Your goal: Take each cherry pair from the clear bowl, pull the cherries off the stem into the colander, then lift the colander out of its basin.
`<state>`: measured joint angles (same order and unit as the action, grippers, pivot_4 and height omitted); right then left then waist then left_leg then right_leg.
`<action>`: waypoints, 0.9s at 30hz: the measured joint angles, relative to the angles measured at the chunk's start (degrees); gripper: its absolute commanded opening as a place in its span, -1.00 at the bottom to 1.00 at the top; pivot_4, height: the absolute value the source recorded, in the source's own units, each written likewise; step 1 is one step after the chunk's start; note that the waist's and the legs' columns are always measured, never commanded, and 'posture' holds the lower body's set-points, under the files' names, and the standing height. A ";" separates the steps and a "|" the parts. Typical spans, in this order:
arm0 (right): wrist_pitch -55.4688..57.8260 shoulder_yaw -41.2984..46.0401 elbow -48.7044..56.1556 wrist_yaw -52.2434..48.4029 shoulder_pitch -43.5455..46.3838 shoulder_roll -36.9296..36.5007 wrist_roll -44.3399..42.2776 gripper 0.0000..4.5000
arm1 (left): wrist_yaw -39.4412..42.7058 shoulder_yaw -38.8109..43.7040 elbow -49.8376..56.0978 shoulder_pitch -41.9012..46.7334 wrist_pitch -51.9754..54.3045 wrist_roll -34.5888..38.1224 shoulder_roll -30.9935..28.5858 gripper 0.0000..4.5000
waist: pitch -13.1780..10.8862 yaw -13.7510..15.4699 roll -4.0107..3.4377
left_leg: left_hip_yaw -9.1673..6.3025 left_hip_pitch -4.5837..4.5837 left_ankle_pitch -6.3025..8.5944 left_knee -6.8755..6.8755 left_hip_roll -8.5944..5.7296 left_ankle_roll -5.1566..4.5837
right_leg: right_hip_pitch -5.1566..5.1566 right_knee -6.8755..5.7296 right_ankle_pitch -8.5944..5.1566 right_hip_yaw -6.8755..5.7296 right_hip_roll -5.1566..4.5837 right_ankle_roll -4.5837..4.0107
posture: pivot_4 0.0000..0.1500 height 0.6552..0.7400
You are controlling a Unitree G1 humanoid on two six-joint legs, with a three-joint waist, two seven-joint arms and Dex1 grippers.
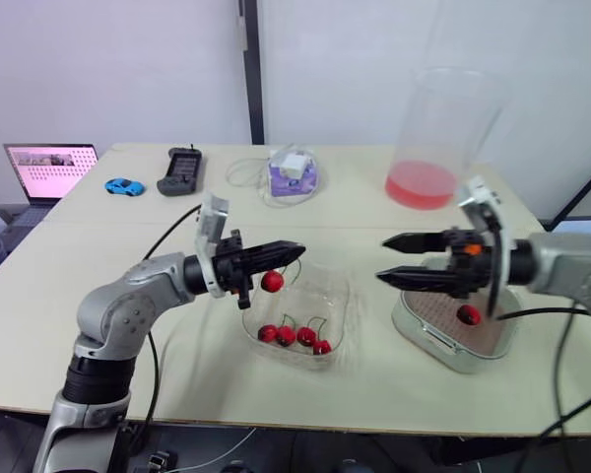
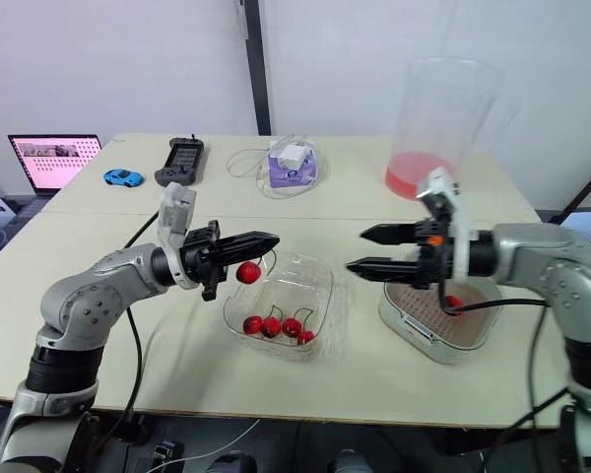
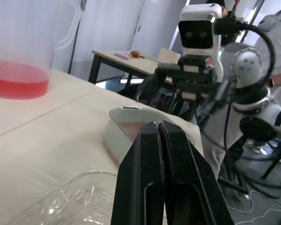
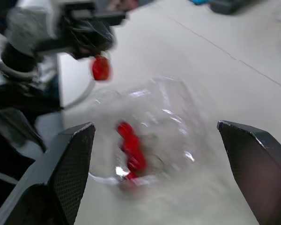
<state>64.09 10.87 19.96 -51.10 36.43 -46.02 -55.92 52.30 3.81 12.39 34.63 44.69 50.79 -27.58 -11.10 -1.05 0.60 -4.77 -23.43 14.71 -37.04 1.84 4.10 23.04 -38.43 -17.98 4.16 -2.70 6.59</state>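
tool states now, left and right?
Left tool: closed, small round red cherry hanging from it.
Right tool: open, empty.

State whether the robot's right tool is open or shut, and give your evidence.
Open. The right tool has two black fingers wide apart, with the clear bowl visible between them.

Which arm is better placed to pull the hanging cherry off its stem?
Right, probably. The left gripper is shut, holding the cherry that dangles below it. The right gripper is open, empty and points toward it from above the colander.
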 measured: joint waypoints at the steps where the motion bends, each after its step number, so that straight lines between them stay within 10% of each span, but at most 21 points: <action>1: 0.59 -0.79 1.33 2.17 0.11 2.07 -0.89 0.99 | 0.01 0.05 0.00 0.16 0.02 0.14 -0.03 -1.00 | 0.00 0.04 0.00 | -0.01 0.00 0.00 0.00 0.00 0.00 | 0.00 0.00 0.00 -0.01 0.00 0.00 | 1.00 0.84; 24: -1.35 -11.75 2.45 17.31 0.66 22.67 -1.56 0.99 | -1.75 0.05 0.61 1.07 1.67 2.94 0.59 -1.00 | 0.01 -0.27 0.01 | -0.05 0.01 0.00 0.01 0.01 0.00 | 0.03 -0.09 0.00 -0.03 0.01 0.00 | 1.00 0.84; 27: -2.00 -12.38 2.09 17.43 0.76 23.48 -1.15 0.42 | -2.18 -0.07 0.98 1.15 2.11 2.98 0.68 -1.00 | 0.01 -0.27 0.00 | -0.05 0.01 0.00 0.01 0.01 0.00 | 0.03 -0.08 0.00 -0.03 0.01 0.00 | 1.00 0.84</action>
<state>62.09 -1.51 22.05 -33.66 37.19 -22.54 -57.07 50.11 3.74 13.37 35.78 46.80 53.77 -26.91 -11.09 -1.32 0.61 -4.82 -23.41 14.71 -37.03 1.85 4.10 23.07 -38.52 -17.98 4.12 -2.68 6.59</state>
